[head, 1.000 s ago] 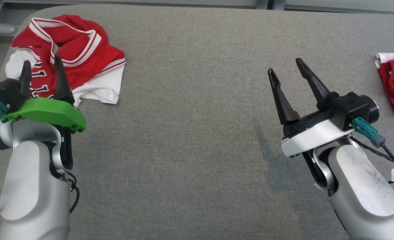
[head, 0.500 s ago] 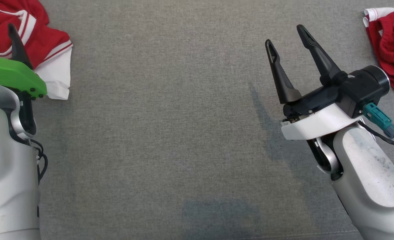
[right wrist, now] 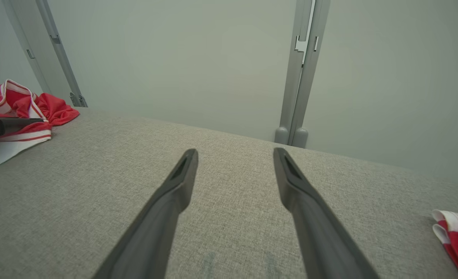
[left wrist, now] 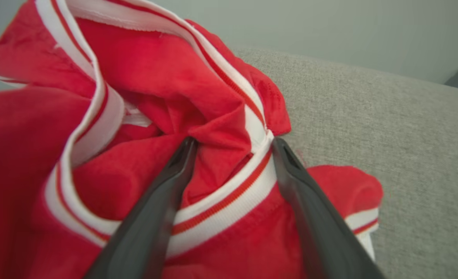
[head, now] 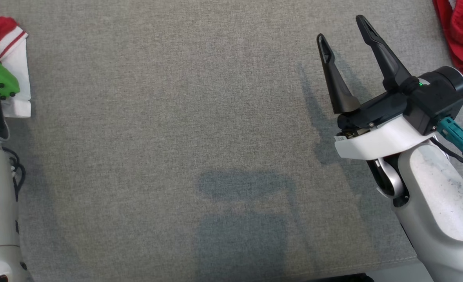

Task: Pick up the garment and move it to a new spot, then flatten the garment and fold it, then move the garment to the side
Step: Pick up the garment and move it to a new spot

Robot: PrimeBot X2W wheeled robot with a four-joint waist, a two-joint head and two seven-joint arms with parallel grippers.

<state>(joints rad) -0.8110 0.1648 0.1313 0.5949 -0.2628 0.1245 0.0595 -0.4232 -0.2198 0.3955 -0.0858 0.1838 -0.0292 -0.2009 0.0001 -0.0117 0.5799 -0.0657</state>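
Lying crumpled, the garment (left wrist: pixel 155 77) hides its long axis.

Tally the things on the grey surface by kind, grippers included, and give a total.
Garments: 2 (red-and-white jersey at the left, red garment at the right)
Grippers: 2 (left gripper open at the jersey, right gripper open over bare cloth)
Total: 4

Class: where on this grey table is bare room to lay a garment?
Free: the middle of the table, between the red jersey and the right gripper. Crowded: the left edge, where the left gripper straddles the jersey; another red garment far right.
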